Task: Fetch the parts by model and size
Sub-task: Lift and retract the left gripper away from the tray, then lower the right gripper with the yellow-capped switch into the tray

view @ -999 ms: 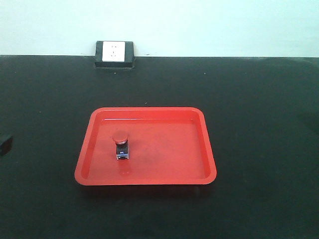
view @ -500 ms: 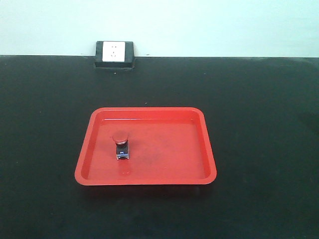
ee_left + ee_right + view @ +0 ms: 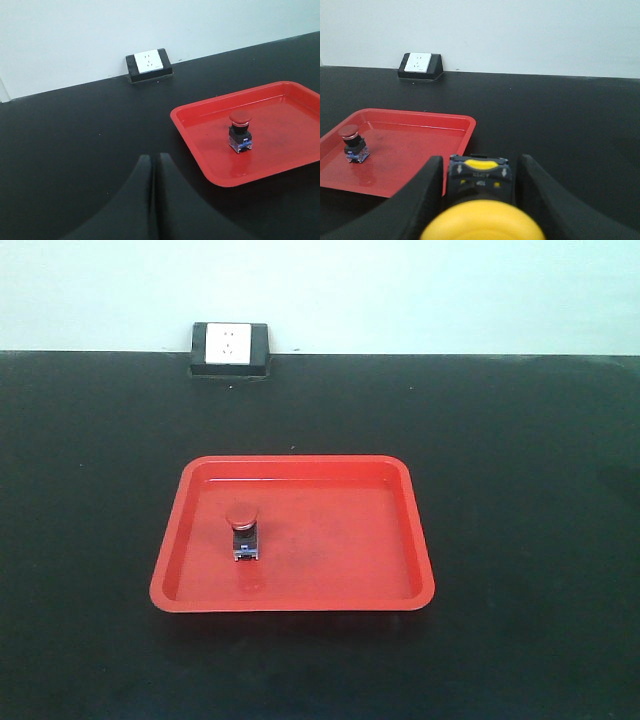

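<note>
A red-capped push-button switch (image 3: 243,533) stands upright in the left half of a red tray (image 3: 340,540); it also shows in the left wrist view (image 3: 240,132) and the right wrist view (image 3: 354,145). My right gripper (image 3: 480,159) is shut on a yellow-capped switch (image 3: 479,176), its black body between the two fingers and its blurred yellow cap toward the camera. It hangs well above the table. My left gripper (image 3: 152,156) is shut with nothing in it, over bare table to the left of the tray (image 3: 280,150). Neither gripper shows in the front view.
A white wall socket on a black base (image 3: 230,348) sits at the back edge of the black table (image 3: 520,490), against the pale wall. It also appears as the socket (image 3: 150,64) in the left wrist view and the socket (image 3: 420,64) in the right.
A dark gripper tip seen at the left edge of the front view one second ago has left that view. The tray and the red-capped switch have not moved.
</note>
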`<state>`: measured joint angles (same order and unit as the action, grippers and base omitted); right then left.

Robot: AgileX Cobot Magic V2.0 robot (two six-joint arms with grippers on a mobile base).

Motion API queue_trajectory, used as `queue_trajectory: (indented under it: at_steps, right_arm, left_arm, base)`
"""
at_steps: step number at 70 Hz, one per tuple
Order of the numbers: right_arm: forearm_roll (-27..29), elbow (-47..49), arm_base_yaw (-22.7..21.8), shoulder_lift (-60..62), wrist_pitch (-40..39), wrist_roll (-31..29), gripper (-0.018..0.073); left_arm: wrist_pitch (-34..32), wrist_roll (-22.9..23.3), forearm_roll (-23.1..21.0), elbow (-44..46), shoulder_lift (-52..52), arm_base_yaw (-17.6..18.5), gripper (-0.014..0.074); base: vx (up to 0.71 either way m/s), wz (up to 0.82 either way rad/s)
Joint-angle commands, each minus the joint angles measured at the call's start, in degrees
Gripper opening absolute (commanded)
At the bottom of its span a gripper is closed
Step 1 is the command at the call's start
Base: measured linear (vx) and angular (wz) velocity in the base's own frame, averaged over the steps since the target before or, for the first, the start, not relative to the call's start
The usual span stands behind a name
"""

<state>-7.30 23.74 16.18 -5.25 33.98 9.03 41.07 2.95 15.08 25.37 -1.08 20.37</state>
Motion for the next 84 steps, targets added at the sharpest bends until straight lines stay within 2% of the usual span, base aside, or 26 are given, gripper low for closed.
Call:
queue_trajectory:
  at_steps: [1, 10, 20, 30, 37, 45, 53, 61, 84]
  right_arm:
    - [-0.3, 1.5, -0.3, -2.2, -6.0, -1.8, -0.0005]
    - [1.4, 1.7, -0.3, -6.2, -10.0, -5.6, -0.0005]
    - [7.3, 3.6, -0.3, -13.2, -15.5, -12.3, -0.0005]
    - [12.2, 7.8, 0.0, -22.2, -16.8, -20.8, -0.0005]
    - [14.0, 11.0, 2.7, -28.3, -17.8, -24.9, -0.0005]
    - [14.7, 14.8, 7.6, -34.6, -18.3, -26.8, -0.0005]
    - [14.7, 18.9, 10.7, -41.1, -17.6, -26.6, -0.0005]
    - [14.9, 24.2, 11.9, -48.9, -16.2, -24.5, -0.0005]
    - [14.2, 42.8, 11.9, -70.3, -5.2, -11.2, -0.0004]
  left_arm:
    - [-3.7, -0.3, -0.1, 1.2, -0.8, 0.0, -0.0008]
    - [-3.7, -0.3, -0.1, 1.2, -0.8, 0.0, -0.0008]
    - [-3.7, -0.3, -0.1, 1.2, -0.8, 0.0, -0.0008]
    - [-3.2, -0.3, -0.1, 1.2, -0.8, 0.0, -0.0007]
    - [-2.2, -0.3, -0.1, 1.2, -0.8, 0.0, -0.0007]
    - [-1.2, -0.3, 0.0, 1.2, -0.8, 0.0, -0.0007]
    - [-1.1, -0.3, 0.0, 1.2, -0.8, 0.0, -0.0007]
    - [-1.1, -0.3, 0.0, 1.2, -0.8, 0.0, -0.0007]
    - [-1.1, -0.3, 0.0, 1.2, -0.8, 0.0, -0.0006]
  base:
    - [0.00, 0.00]
    - [0.00, 0.00]
    - [0.00, 0.00]
    - [0.00, 0.00]
    - [0.00, 0.00]
    - [0.00, 0.00]
    - [0.00, 0.00]
    - [0.00, 0.00]
    - [0.00, 0.00]
